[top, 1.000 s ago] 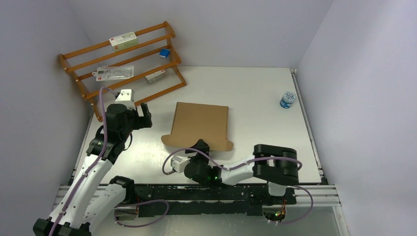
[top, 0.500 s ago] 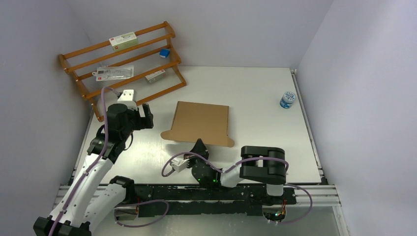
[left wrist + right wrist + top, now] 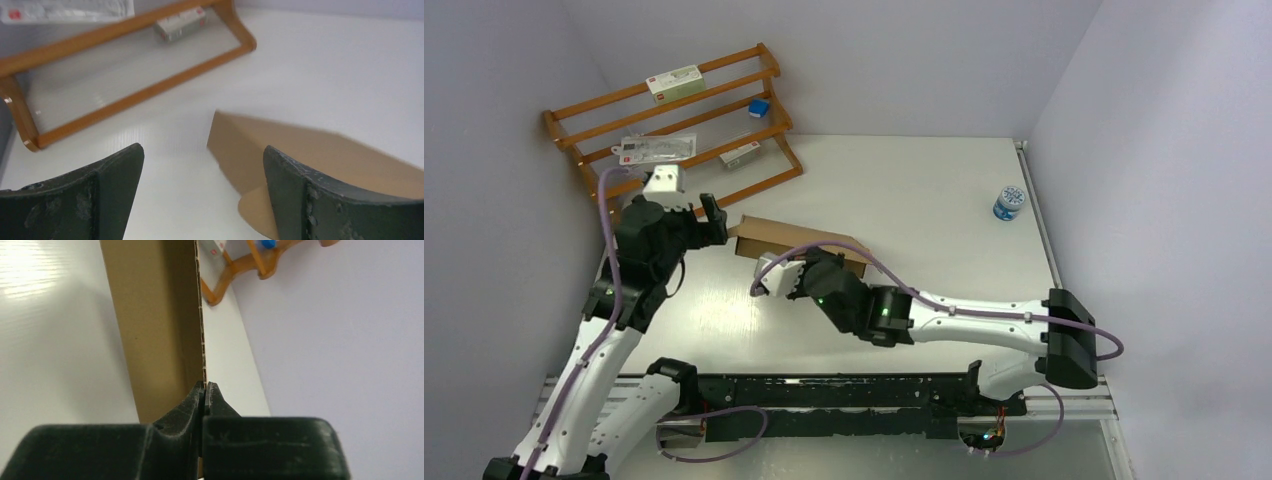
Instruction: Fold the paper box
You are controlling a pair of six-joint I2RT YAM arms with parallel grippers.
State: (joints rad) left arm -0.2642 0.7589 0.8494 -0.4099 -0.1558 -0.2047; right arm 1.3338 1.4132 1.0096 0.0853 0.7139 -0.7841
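The paper box is a flat brown cardboard sheet, raised off the white table and tilted steeply, with its near edge up. My right gripper is shut on that raised edge. In the right wrist view the pads pinch the thin corrugated edge of the cardboard. My left gripper hovers open just left of the sheet, touching nothing. In the left wrist view the cardboard corner and a rounded flap lie ahead on the right, and the gripper stands wide open with bare table between its fingers.
A wooden tiered rack with small packets leans at the back left, close behind the left gripper; it also shows as a rack in the left wrist view. A small blue and white jar stands at the right near the wall.
The right gripper closed on the sheet's near edge and swung forward and up, lifting the sheet from flat to steeply tilted. The left arm rose slightly.
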